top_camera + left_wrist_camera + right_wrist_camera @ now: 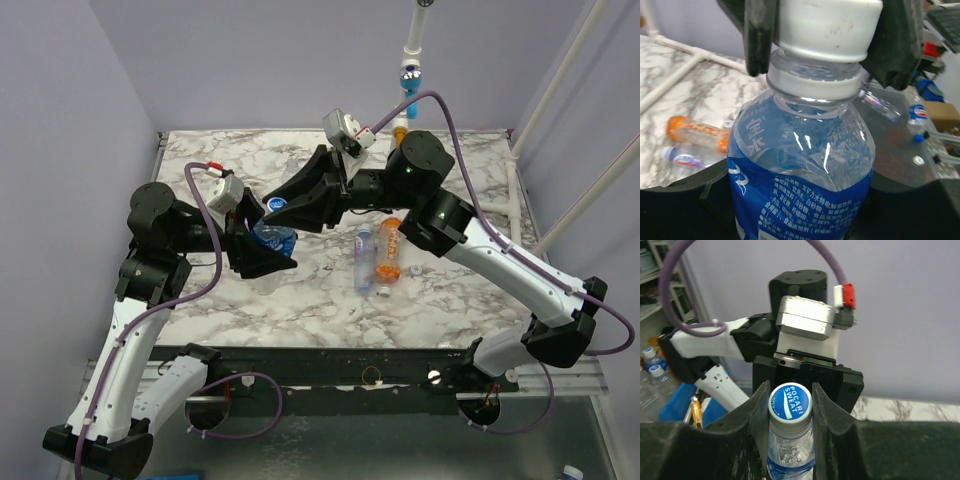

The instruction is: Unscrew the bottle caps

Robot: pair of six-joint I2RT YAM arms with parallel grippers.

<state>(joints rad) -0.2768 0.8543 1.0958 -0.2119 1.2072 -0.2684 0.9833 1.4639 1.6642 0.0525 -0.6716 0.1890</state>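
My left gripper [265, 250] is shut on the clear bottle with the dark blue label [272, 238] and holds it above the table. In the left wrist view [800, 215] the bottle [800, 170] fills the frame. My right gripper [285, 210] is shut on its bottle cap [277, 204], which is white with a blue printed top [790, 401]. The right fingers [760, 35] press on both sides of the cap [827, 25]. The slim light-blue-labelled bottle [363, 255] and the orange bottle [388, 250] lie on the table. The clear unlabelled bottle is not clearly in view.
A small white loose cap [416, 271] lies right of the orange bottle. A white pipe with blue and orange fittings [410, 70] stands at the back edge. The marble table [460, 300] has a white frame rail on its right side [515, 190].
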